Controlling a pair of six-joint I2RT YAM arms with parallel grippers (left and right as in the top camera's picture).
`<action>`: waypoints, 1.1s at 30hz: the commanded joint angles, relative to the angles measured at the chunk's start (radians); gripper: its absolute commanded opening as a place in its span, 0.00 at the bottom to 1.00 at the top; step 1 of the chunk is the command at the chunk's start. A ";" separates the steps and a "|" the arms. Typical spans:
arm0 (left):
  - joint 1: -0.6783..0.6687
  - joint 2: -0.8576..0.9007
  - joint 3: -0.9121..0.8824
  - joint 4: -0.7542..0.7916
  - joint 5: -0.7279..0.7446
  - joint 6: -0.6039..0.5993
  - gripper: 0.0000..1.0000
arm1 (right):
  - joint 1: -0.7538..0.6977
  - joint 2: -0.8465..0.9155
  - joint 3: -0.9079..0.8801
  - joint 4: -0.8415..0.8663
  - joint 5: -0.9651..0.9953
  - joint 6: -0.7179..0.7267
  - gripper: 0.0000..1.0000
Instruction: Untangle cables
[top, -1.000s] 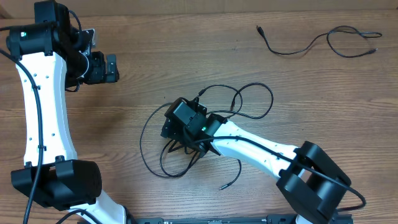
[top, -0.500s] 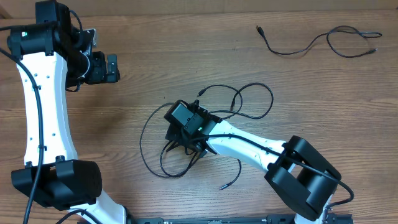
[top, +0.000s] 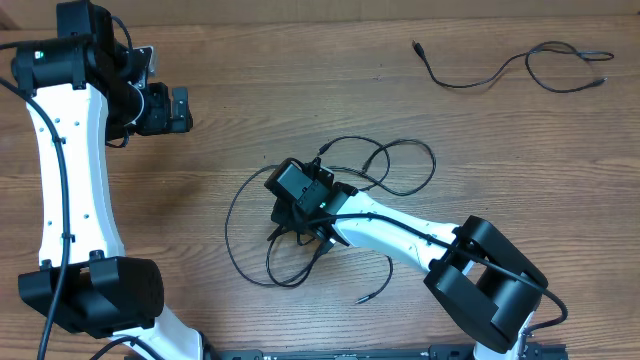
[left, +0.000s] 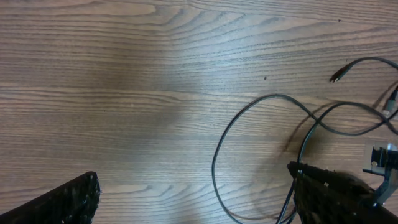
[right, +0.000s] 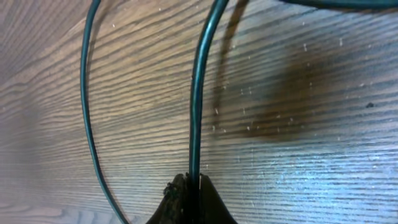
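only up close: right claw tight around 1 cable, invisible overhead; left claw wide apart

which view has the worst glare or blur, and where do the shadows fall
Overhead: sharp and evenly lit, the tangled thin black cables crisp with faint shadows. Left wrist: pale sheen across the brown wooden table, slightly soft. Right wrist: extreme close-up, the cable pinched in the right hand throws a dark smudged shadow to its right.

Rt end effector hides where cables cross, overhead.
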 joint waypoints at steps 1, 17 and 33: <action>-0.007 0.003 -0.004 -0.002 0.011 0.015 1.00 | -0.001 0.000 -0.003 -0.002 0.013 -0.004 0.04; -0.007 0.003 -0.004 -0.002 0.011 0.015 1.00 | -0.003 -0.341 0.246 -0.177 0.227 -0.463 0.04; -0.006 0.003 -0.004 -0.002 0.010 0.015 1.00 | -0.003 -0.655 0.314 -0.016 0.554 -1.004 0.04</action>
